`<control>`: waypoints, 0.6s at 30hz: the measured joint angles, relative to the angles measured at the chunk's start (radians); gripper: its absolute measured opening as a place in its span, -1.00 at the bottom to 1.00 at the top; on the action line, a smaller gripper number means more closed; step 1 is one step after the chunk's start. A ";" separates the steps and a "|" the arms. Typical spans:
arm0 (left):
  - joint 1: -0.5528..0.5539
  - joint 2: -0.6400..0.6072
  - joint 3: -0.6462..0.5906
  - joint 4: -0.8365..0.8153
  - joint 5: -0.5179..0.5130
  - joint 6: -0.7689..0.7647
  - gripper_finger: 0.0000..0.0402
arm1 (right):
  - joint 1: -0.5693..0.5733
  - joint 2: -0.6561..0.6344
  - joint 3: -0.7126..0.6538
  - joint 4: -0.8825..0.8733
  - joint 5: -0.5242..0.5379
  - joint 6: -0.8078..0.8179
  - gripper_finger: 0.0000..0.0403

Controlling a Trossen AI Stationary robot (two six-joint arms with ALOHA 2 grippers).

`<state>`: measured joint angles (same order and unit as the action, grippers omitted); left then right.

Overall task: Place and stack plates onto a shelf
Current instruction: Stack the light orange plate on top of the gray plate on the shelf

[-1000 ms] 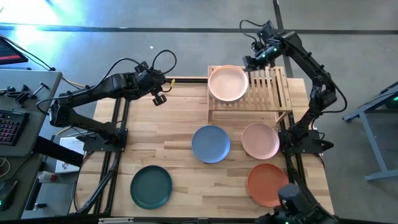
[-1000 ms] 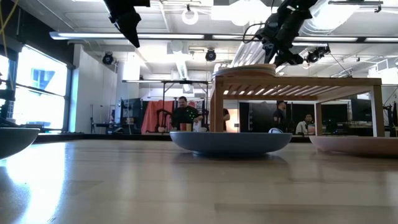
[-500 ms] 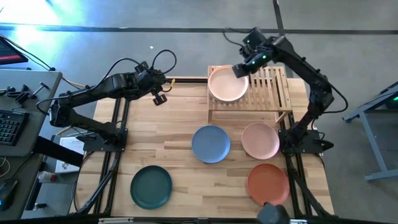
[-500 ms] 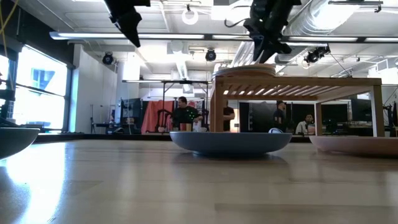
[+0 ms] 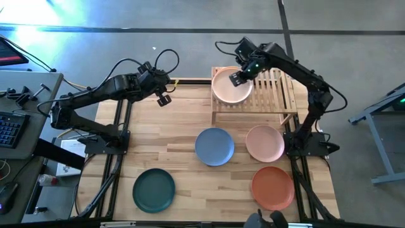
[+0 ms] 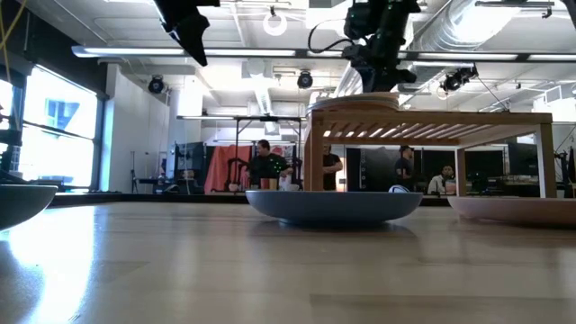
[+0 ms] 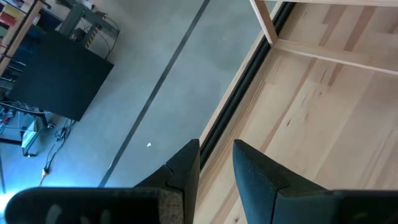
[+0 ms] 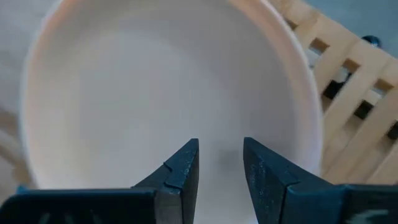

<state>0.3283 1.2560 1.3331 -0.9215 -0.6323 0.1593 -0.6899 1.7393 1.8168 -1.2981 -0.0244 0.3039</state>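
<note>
Butcher-block bench (image 5: 183, 164) carries shelf (image 5: 278, 95) at far edge. Right hand (image 5: 235, 78) hovers directly over pale plate (image 5: 229, 90) on shelf's left half, fingers slightly apart, empty. Blue plate (image 5: 214, 146), pink plate (image 5: 264, 142) lie nearest, bench-side of shelf. Left hand (image 5: 162, 100) parked well away, fingers apart.

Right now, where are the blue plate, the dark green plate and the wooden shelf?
blue plate (image 5: 214, 146), high view, its middle.
dark green plate (image 5: 154, 190), high view, its middle.
wooden shelf (image 5: 278, 88), high view, bare slats on top.

no legible text, no labels, no signs
</note>
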 joint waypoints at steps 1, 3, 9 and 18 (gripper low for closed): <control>0.000 0.000 0.000 0.000 0.000 0.000 -0.57 | 0.000 0.003 0.000 0.000 0.011 0.006 -0.49; 0.000 0.000 0.000 0.000 0.000 0.000 -0.57 | 0.000 0.008 0.000 0.000 0.017 0.013 -0.49; 0.000 0.000 0.000 0.000 0.000 0.001 -0.57 | -0.010 0.037 0.000 -0.011 -0.019 0.035 -0.49; 0.000 0.000 0.000 -0.001 0.000 0.002 -0.57 | -0.010 0.040 0.039 -0.015 -0.010 0.033 -0.49</control>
<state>0.3283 1.2560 1.3331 -0.9226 -0.6323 0.1612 -0.7002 1.7789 1.8555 -1.3128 -0.0345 0.3371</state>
